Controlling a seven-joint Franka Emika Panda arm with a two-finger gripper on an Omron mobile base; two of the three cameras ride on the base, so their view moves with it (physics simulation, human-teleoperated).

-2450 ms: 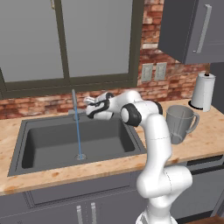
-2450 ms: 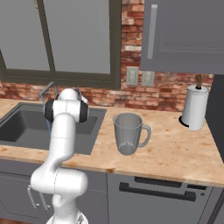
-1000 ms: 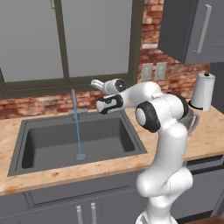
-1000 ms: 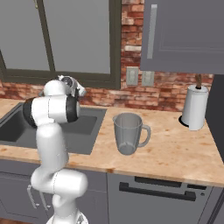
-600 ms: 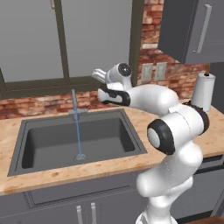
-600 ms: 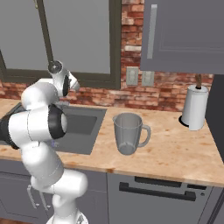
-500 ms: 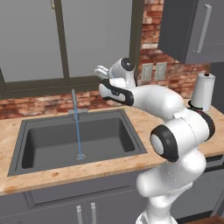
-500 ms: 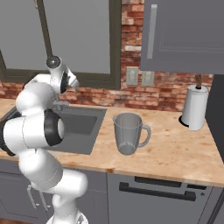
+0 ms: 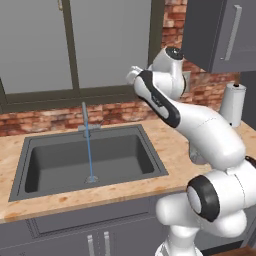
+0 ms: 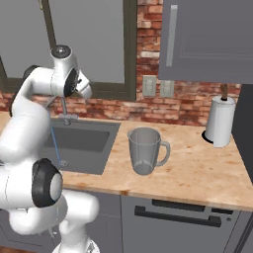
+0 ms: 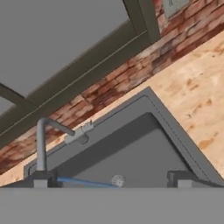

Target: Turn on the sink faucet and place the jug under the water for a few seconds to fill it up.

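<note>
Empty jug (image 10: 145, 150) on counter (image 10: 197, 168), water (image 9: 89, 150) into sink (image 9: 60, 160), end effector (image 11: 111, 180) wide open, empty.

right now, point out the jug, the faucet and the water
jug (image 10: 144, 152), right base view, on its glass body
faucet (image 11: 42, 144), hand view, on the upright stem of the spout
water (image 9: 89, 152), left base view, midway down the blue stream

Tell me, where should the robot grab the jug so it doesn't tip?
Probably the jug body, just under the rim, coming from the sink side. It stands upright on the counter, and its loop handle points away from the sink, so that side is bare and wide enough for the open tool.
</note>
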